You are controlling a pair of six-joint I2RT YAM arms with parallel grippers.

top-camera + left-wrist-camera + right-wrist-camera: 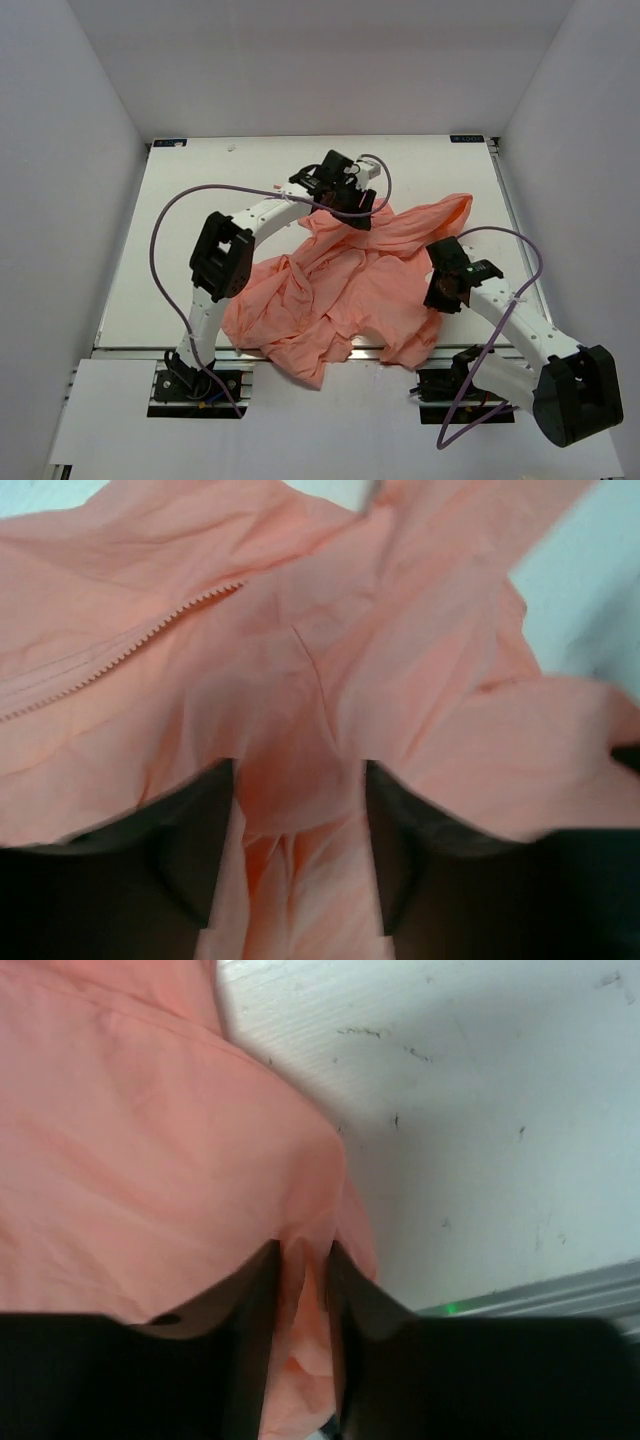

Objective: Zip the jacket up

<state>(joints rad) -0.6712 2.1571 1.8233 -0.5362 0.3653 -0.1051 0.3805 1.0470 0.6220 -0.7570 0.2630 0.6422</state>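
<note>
The salmon-pink jacket (340, 280) lies crumpled across the middle of the table, one part hanging over the near edge. My left gripper (350, 207) is raised over its far edge. In the left wrist view the left gripper (298, 780) stands open astride a raised bulge of the jacket (400, 660), and a line of zipper teeth (190, 605) runs up to the right. My right gripper (442, 290) sits at the jacket's right edge. In the right wrist view the right gripper (303, 1260) is closed narrowly on a fold of the jacket (130, 1140).
White table (200, 200) with bare surface left of the jacket and behind it. White walls enclose three sides. Purple cables (160, 230) loop over both arms. A metal rail (560, 1290) runs along the near table edge beside the right gripper.
</note>
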